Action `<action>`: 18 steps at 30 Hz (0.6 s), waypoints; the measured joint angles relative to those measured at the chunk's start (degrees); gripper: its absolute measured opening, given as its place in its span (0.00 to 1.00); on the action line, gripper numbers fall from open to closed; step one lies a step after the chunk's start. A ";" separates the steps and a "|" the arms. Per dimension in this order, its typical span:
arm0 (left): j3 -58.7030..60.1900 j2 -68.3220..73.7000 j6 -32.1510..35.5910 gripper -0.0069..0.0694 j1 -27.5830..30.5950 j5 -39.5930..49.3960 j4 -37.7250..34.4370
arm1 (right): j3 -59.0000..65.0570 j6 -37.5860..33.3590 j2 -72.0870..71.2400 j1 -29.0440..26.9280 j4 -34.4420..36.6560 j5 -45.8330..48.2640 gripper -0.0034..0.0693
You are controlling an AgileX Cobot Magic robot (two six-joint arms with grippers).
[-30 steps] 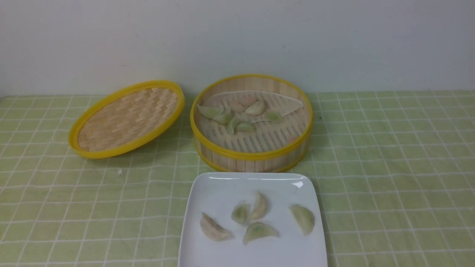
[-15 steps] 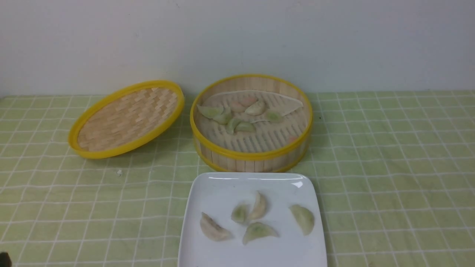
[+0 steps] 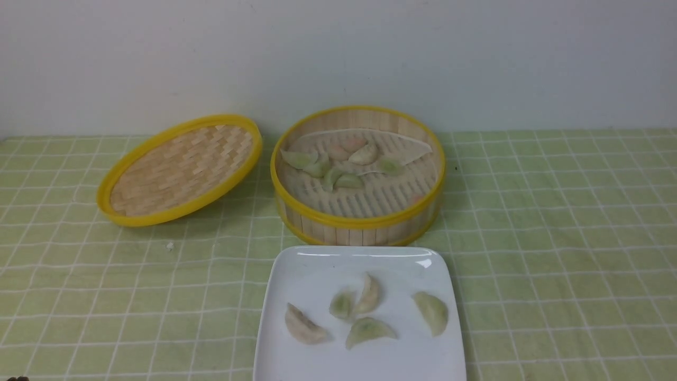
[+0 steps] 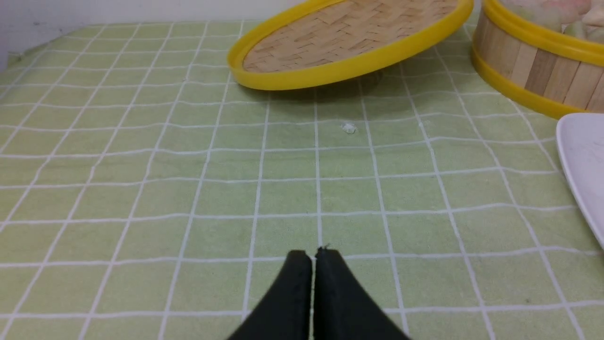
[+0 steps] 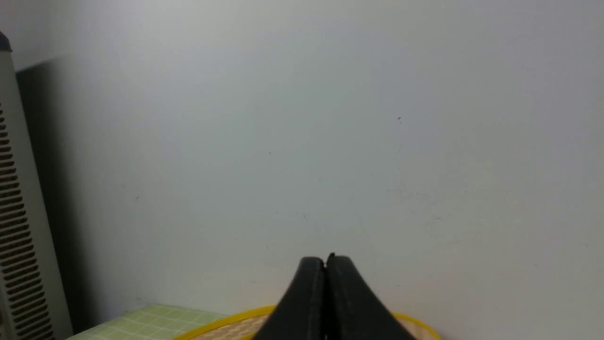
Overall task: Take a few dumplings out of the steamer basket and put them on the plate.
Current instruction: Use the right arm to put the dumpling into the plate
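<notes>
Five pale crescent-shaped dumplings [image 3: 369,331] on the glossy white square plate [image 3: 359,365], near side; others in the round yellow-rimmed bamboo steamer basket [image 3: 357,219], beyond. I have left claw [image 4: 314,252] and right claw [image 5: 327,259] clenched, nothing gripped.

A table under a green cloth with white grid lines [image 3: 555,238] carries a round steamer basket [image 3: 359,227], with a square white plate [image 3: 359,365] just beside it on the robot's side. To the left, a woven yellow-rimmed lid [image 3: 182,169] rests tilted, and a small whitish scrap [image 3: 170,246] lies on the cloth near it
</notes>
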 joint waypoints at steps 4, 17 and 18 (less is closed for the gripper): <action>0.00 0.00 0.00 0.08 0.00 0.00 0.00 | 0.00 0.00 0.00 0.00 0.00 0.00 0.03; 0.05 0.00 0.04 0.08 0.00 0.00 0.00 | 0.62 -1.71 0.00 -0.58 -2.60 -0.06 0.03; 0.05 0.00 0.04 0.08 0.00 0.00 0.00 | 0.95 -2.03 -0.06 -0.94 -3.03 -0.06 0.03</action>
